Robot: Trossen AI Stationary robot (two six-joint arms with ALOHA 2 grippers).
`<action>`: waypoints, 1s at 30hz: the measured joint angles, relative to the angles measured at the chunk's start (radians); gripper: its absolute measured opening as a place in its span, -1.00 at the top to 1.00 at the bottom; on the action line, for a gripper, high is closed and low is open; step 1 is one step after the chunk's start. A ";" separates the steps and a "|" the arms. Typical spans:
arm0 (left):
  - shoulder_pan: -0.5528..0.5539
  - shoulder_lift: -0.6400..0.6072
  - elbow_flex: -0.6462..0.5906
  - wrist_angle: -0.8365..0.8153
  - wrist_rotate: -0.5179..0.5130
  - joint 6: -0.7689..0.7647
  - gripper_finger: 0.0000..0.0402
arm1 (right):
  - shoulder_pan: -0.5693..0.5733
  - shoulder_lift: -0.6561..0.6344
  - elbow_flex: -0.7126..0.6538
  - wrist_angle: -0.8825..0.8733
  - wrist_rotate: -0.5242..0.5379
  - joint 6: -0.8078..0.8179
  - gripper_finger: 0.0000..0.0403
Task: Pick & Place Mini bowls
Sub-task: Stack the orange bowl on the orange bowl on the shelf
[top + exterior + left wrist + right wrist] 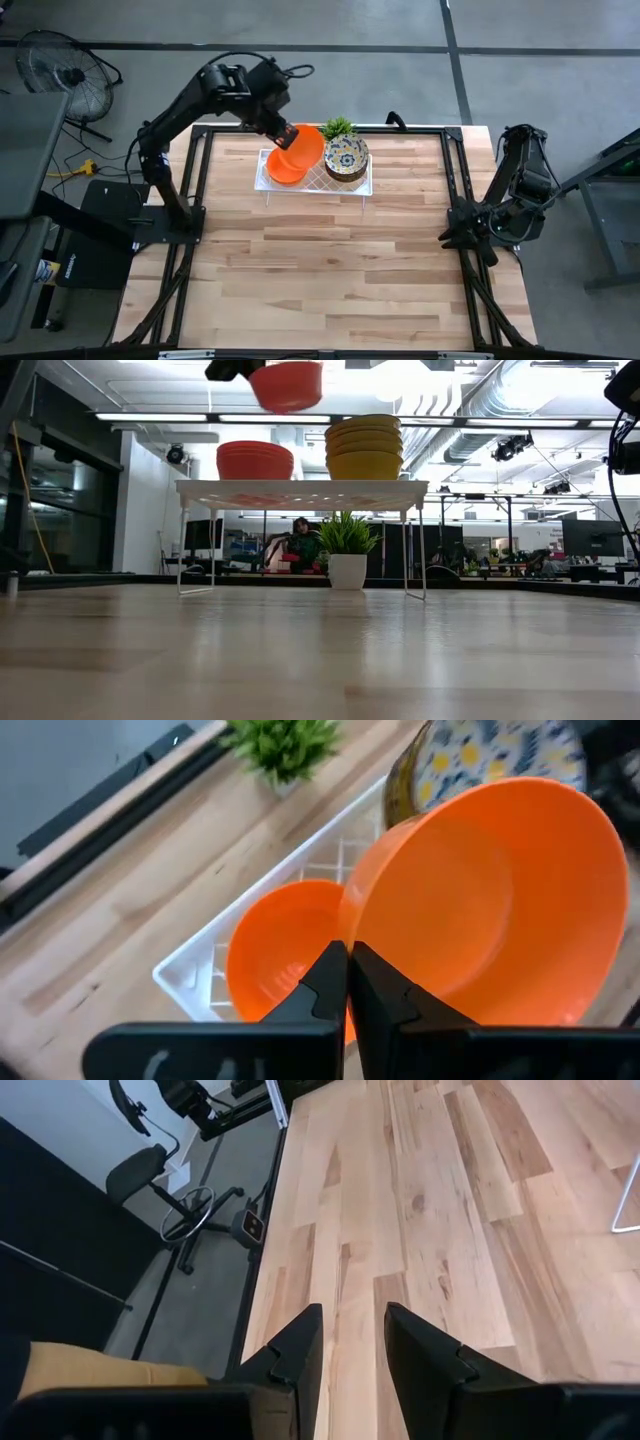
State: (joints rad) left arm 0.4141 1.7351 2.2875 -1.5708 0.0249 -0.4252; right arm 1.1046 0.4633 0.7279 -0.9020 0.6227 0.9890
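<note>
My left gripper (pixel 348 970) is shut on a plain orange bowl (pixel 307 148) above the white lattice tray (pixel 318 184) at the table's far middle. In the low view this bowl (pixel 288 385) hangs clear over the stack of orange bowls (pixel 255 460), which sits on the left part of the tray (pixel 300 490). A stack of cream floral bowls (pixel 346 158), ochre on the outside (pixel 364 448), rests on the tray's right part. My right gripper (pixel 350 1325) is open and idle by the table's right edge. My left gripper pinches the orange bowl's rim (pixel 347 942) at the side nearest the arm, one finger (pixel 385 995) inside the bowl and one (pixel 318 988) outside. The fingers slant down from the table's left and far side. The bowl is lifted clear of the stack and slightly tilted.
A small green potted plant (pixel 338 127) stands just behind the tray, close to the held bowl; it shows under the tray in the low view (pixel 348 550). The tray stands on thin wire legs (pixel 182 540). Bare wood (pixel 320 270) stretches from the tray to the near edge.
</note>
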 joint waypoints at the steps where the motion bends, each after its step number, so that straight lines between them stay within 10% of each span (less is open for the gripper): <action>1: 0.000 0.001 -0.011 -0.003 -0.002 0.002 1.00 | 0.000 0.000 0.000 0.000 0.000 0.005 0.51; 30: 0.070 -0.018 -0.237 0.000 -0.048 -0.072 1.00 | 0.000 0.000 0.000 0.000 0.022 0.069 0.51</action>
State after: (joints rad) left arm 0.4843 1.7172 2.0501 -1.5711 -0.0226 -0.4974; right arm 1.1046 0.4633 0.7280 -0.9016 0.6448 1.0580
